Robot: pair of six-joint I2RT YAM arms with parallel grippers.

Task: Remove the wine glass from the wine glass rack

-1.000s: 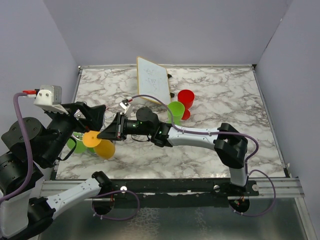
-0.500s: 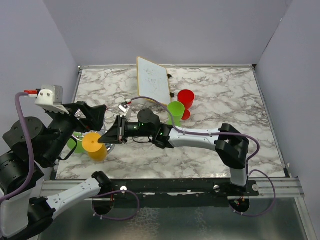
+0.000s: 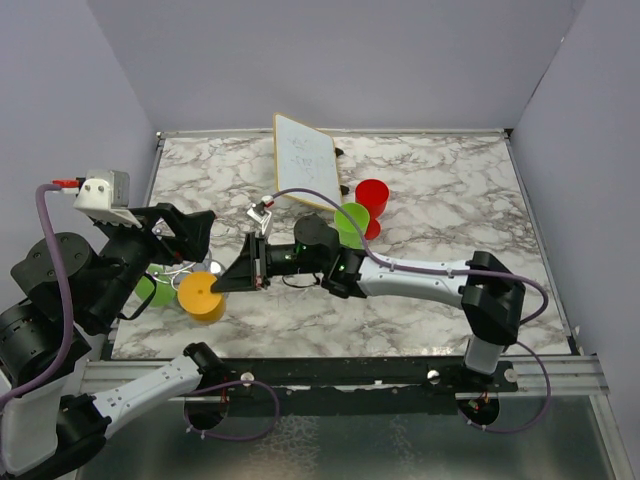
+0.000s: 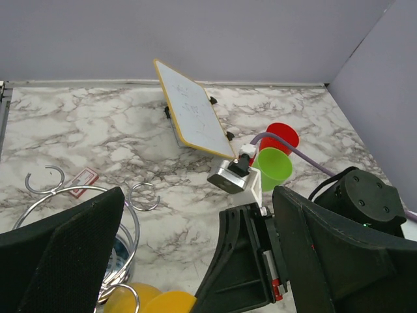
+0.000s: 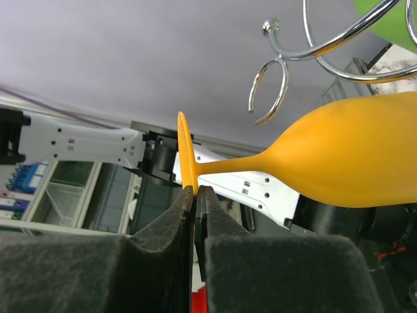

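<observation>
**A:** Status on the glass?

**B:** Right hand (image 5: 195, 193) is clamped flat on the rim of the foot (image 5: 184, 153) of the orange wine glass (image 5: 345, 163). The glass hangs upside down, low over the left-front of the marble tabletop (image 3: 450, 190), right beside the wine glass rack (image 4: 124, 257). I can't tell whether it's clear of the chrome wire loops.

**A:** Left side?

**B:** Left hand (image 4: 199, 195) is spread wide and holds nothing. It hangs over the rack.

**A:** How will it handle?

**B:** My read is opaque matte plastic: light, stiff, not brittle like real glass. A pinch on a thin disc edge is a poor hold, though. The bowl makes a long, heavy lever, so it could pivot or slip out. I'd rather have the stem (image 5: 234, 171). The rack is thin mirror-finish wire, probably light and springy, so a snag would drag it along. There's a green glass (image 3: 148, 291) at the rack too.
</observation>
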